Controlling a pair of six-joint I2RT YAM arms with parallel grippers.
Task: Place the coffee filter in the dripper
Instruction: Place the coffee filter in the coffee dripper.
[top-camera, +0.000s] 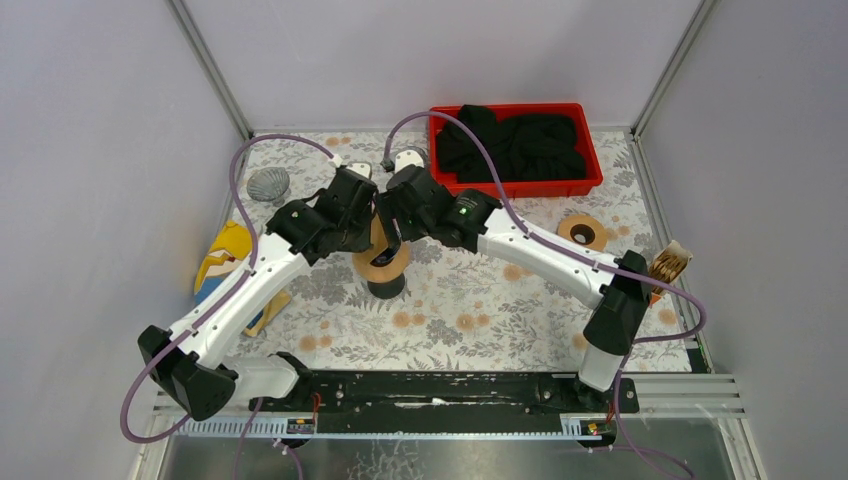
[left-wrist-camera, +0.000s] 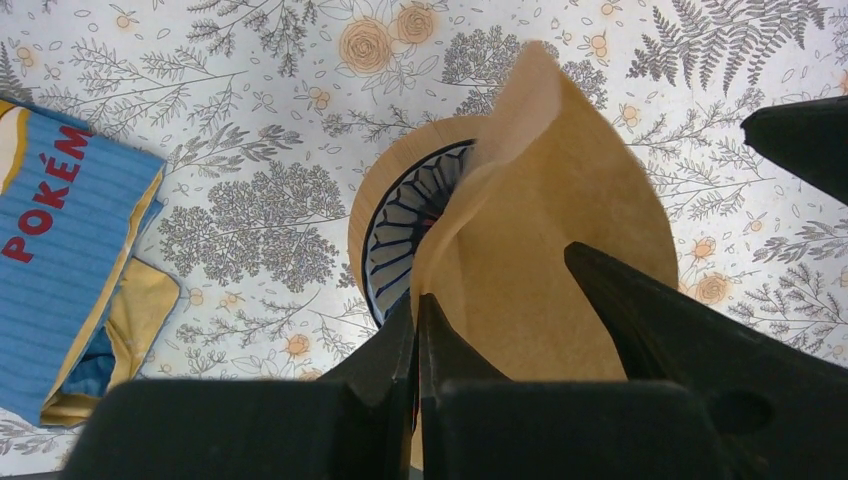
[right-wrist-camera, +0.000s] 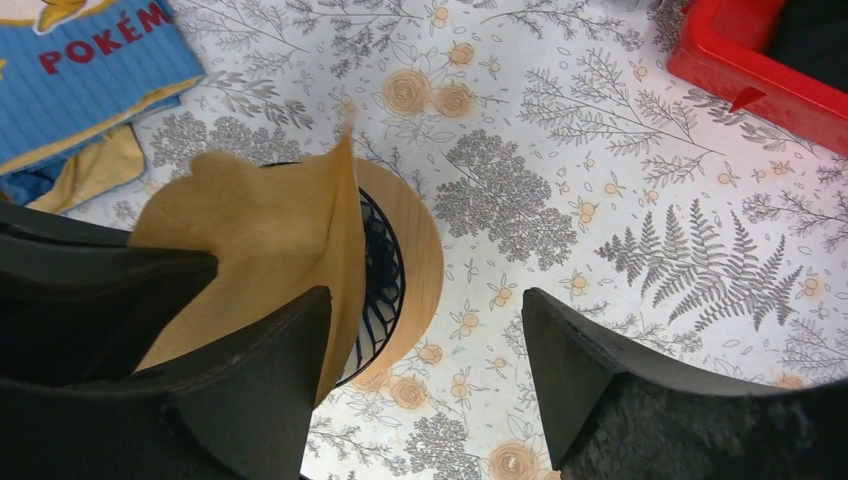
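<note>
The brown paper coffee filter (left-wrist-camera: 560, 220) stands upright and partly spread over the dripper (left-wrist-camera: 400, 225), a ribbed cone in a wooden ring (right-wrist-camera: 418, 262). My left gripper (left-wrist-camera: 418, 318) is shut on the filter's near edge, its jaws pressed together with paper between them. My right gripper (right-wrist-camera: 425, 345) is open; one finger (right-wrist-camera: 265, 370) overlaps the filter (right-wrist-camera: 250, 225), the other hangs over the tablecloth. In the top view both grippers meet over the dripper (top-camera: 385, 268) at mid-table and hide most of the filter.
A red bin (top-camera: 590, 178) holding black cloth sits at the back right. A blue Pokémon pack (top-camera: 222, 262) lies left of the dripper. A tape roll (top-camera: 583, 231), a grey shell-like object (top-camera: 267, 184) and a brown object (top-camera: 670, 264) lie around the floral tablecloth.
</note>
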